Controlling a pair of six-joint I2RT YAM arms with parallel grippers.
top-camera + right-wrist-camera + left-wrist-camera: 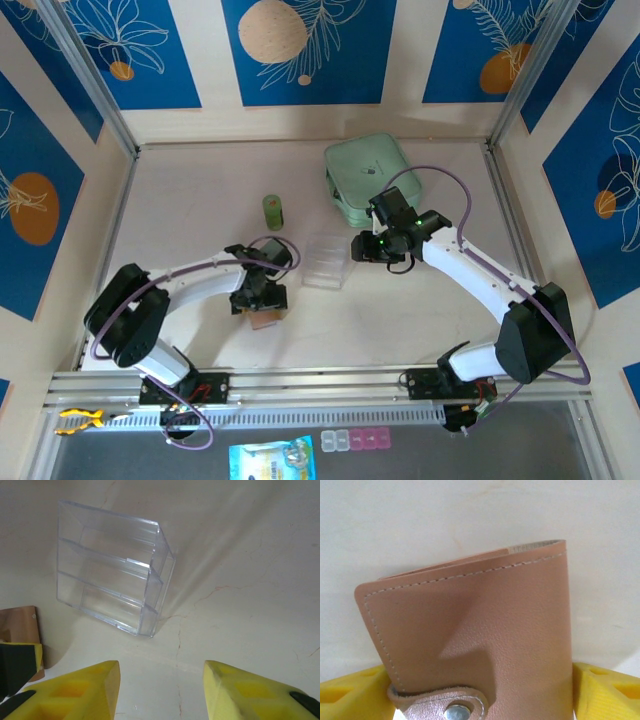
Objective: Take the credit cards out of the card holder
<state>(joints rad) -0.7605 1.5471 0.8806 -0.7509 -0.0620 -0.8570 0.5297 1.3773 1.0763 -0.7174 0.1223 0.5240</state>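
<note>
The card holder [470, 620] is a pinkish-tan wallet, folded shut, with a snap strap [455, 710] at its near edge. It sits on the table left of centre [266, 318] and peeks in at the left edge of the right wrist view [20, 625]. My left gripper [258, 298] is down over it, and its yellow fingers [355, 695] press against both side edges. The credit cards are hidden inside. My right gripper [161, 690] hovers open and empty over bare table, just right of the clear box.
A clear plastic box [323, 262] with compartments lies between the two grippers [110, 570]. A mint-green zip case [372, 178] rests at the back right. A small green cylinder [273, 211] stands behind the left gripper. Walls close in the table's sides.
</note>
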